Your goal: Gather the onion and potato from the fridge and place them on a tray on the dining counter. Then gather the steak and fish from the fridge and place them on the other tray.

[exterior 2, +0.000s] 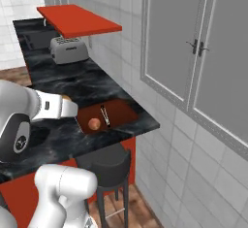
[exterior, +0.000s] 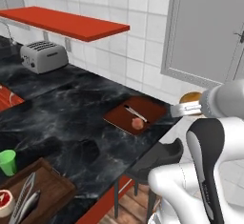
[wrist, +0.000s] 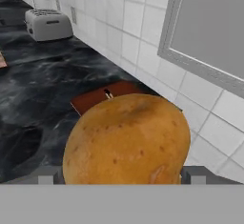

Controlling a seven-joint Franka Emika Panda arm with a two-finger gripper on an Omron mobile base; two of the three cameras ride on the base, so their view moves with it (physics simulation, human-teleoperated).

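Potato point(wrist: 127, 141) clamped between the wide-set fingers of the gripper point(wrist: 123, 175), held above the black dining counter point(exterior: 71, 118) near its end, reddish-brown tray point(exterior: 136, 114) laid flat there, onion point(exterior: 137, 123) resting on it, toaster point(exterior: 44, 56) well behind

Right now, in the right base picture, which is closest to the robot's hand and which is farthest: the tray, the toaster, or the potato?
1. Potato: held in the gripper.
2. Tray: just right of the hand, at the counter's end.
3. Toaster: far back under the red shelf.
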